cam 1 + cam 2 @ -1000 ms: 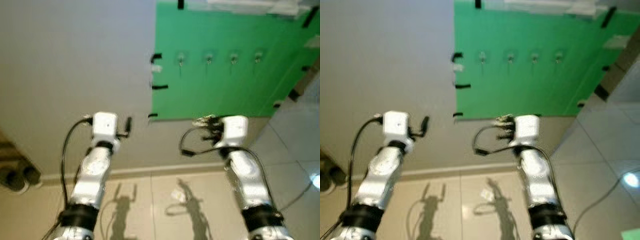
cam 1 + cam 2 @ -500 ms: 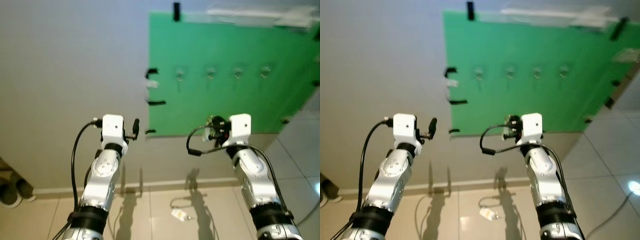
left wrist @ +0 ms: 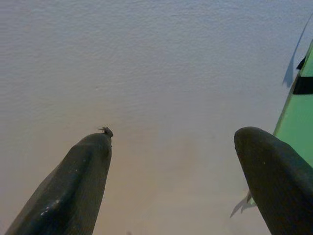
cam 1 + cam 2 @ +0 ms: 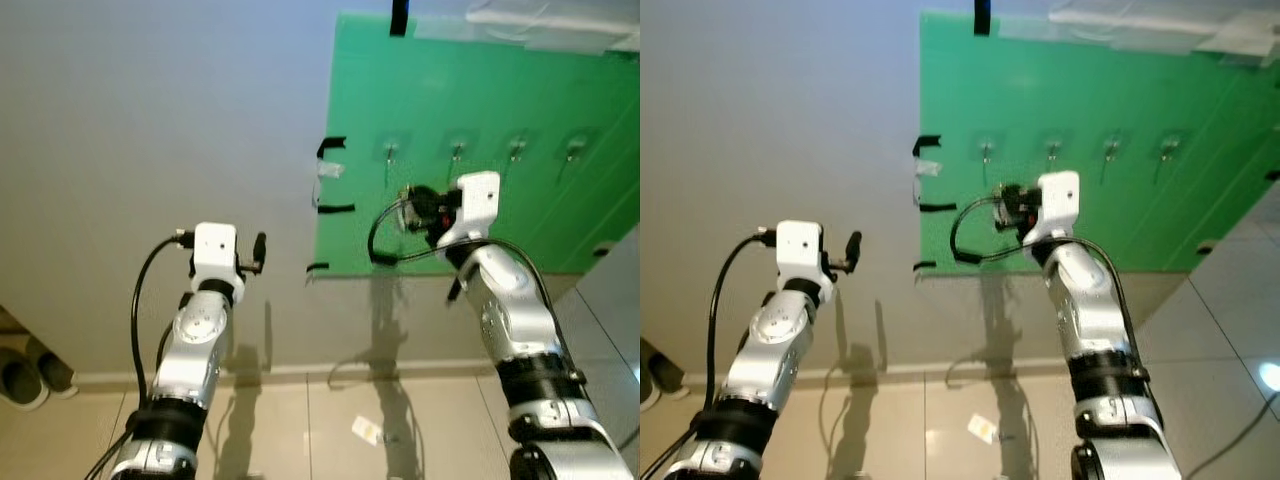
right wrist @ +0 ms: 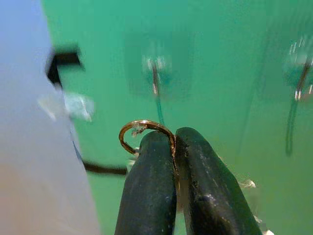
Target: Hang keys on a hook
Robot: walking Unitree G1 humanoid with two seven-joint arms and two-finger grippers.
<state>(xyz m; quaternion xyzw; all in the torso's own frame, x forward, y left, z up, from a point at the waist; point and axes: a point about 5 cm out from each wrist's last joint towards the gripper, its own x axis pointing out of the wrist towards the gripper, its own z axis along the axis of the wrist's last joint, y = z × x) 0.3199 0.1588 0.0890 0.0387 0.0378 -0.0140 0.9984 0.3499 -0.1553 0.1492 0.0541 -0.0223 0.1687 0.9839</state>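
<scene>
— Where are the keys?

— My right gripper (image 5: 173, 147) is clamped on the key ring (image 5: 142, 128); its loop pokes just past the fingertips, below the leftmost hook (image 5: 154, 73) on the green board (image 4: 470, 90). I judge it light, stiff, slippery metal, so pinching the ring's edge leaves the loop free.

— And the other arm?

— Left gripper (image 3: 171, 181) idle, fingers apart, facing the bare wall (image 3: 146, 58).

— Change?

— Half a second ago my right arm sat lower; it's raised toward the hooks now.
</scene>
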